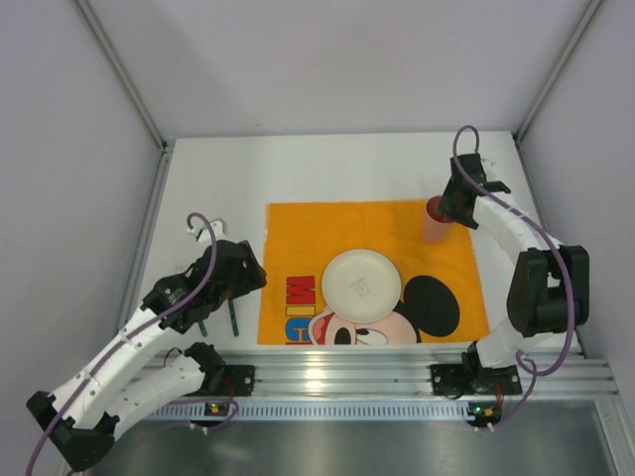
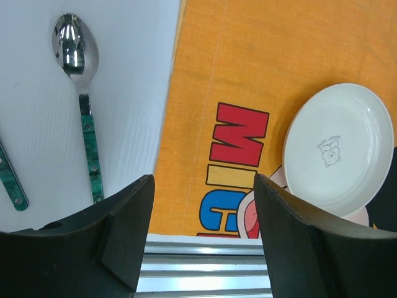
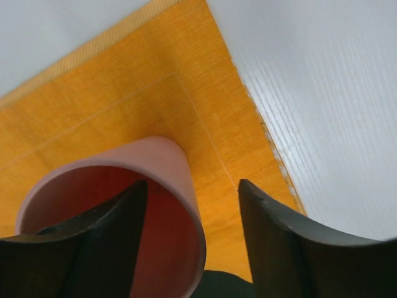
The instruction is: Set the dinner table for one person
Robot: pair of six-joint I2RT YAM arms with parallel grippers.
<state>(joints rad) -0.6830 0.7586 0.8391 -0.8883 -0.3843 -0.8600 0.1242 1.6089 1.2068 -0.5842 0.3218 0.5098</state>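
Note:
On the white dinner table (image 1: 298, 169) lies an orange Mickey Mouse mat (image 1: 377, 223) with a white plate (image 1: 361, 284) on its near middle. A pink cup (image 1: 434, 220) stands upright at the mat's far right corner. My right gripper (image 1: 454, 203) is over it, open. In the right wrist view one finger is inside the cup (image 3: 173, 180) and the other outside, clear of the wall. My left gripper (image 2: 205, 180) hangs open and empty above the mat's near left edge. A spoon (image 2: 84, 93) with a green handle lies on the table left of the mat.
A second green-handled utensil (image 2: 11, 180) lies left of the spoon, mostly cut off by the frame. The ribbed aluminium rail (image 1: 397, 372) runs along the near edge, with both arm bases on it. Grey walls close in the table on three sides.

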